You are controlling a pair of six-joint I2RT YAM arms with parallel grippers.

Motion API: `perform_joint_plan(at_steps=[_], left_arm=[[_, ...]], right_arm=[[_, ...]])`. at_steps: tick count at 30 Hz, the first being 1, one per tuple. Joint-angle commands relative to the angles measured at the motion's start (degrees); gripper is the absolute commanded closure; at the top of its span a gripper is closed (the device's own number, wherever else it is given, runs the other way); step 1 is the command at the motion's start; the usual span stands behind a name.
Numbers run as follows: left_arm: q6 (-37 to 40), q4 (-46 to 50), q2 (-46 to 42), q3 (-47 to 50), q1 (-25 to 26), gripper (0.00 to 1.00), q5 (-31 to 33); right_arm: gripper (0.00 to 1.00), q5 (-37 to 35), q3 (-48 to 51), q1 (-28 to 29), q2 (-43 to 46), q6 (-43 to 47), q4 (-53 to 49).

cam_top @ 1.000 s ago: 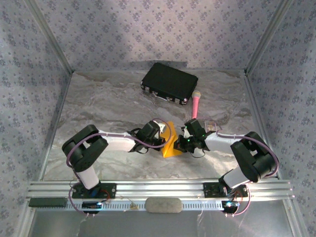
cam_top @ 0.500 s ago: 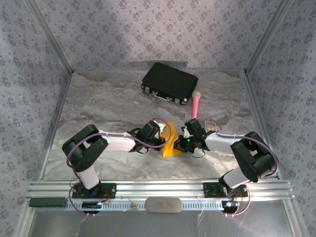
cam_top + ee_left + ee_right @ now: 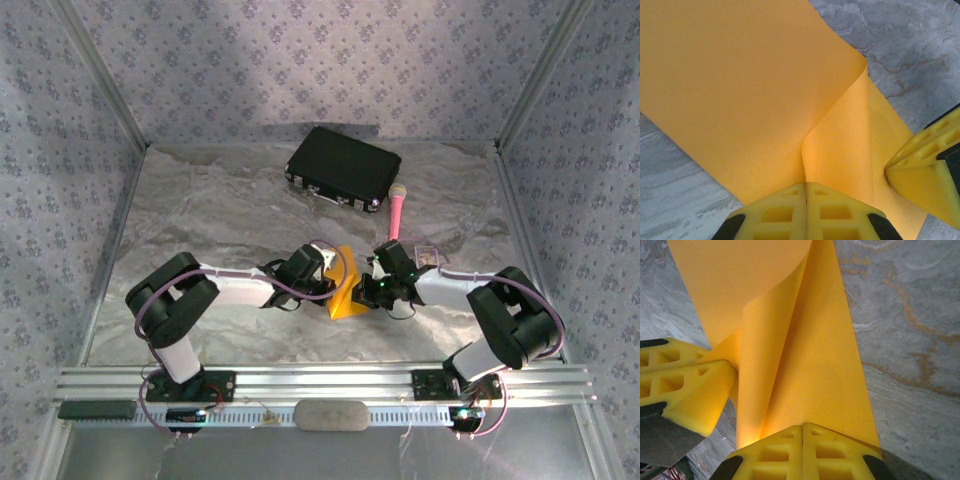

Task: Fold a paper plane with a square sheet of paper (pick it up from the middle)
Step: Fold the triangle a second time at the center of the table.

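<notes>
No visible change in the top view against a second back: arms, paper, case and microphone all sit as they were. My left gripper (image 3: 805, 186) is pinched tight on the sheet of paper (image 3: 740, 90), its yellow ribbed fingertips pressed flat together, and a soft fold rises from between them. My right gripper (image 3: 802, 427) is clamped the same way on another edge of that sheet, close to the left one. The paper is thin, matte, smooth and orange-yellow, curled into a rolled bend rather than a sharp crease. It stands as a small wedge between my two grippers at the near middle of the table (image 3: 220, 210), whose surface is grey, marbled and faintly glossy. Farther back lies a black rectangular case (image 3: 343, 167), with a pink microphone (image 3: 397, 212) just beside its right corner.
</notes>
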State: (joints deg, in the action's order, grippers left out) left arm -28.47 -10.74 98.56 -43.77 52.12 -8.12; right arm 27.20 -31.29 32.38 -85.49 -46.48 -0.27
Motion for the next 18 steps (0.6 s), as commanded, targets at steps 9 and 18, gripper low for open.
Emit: perform_joint_plan(at_steps=[9,18], left_arm=[[2.10,-0.54,0.34,-0.69,-0.22,0.97,-0.46],[2.63,-1.39,0.42,-0.44,-0.22,0.97,0.29]], right_arm=[[0.96,-1.81,0.27,-0.41,0.08,0.79,-3.49],[0.96,-1.80,0.44,-0.52,0.10,0.86,-3.37]])
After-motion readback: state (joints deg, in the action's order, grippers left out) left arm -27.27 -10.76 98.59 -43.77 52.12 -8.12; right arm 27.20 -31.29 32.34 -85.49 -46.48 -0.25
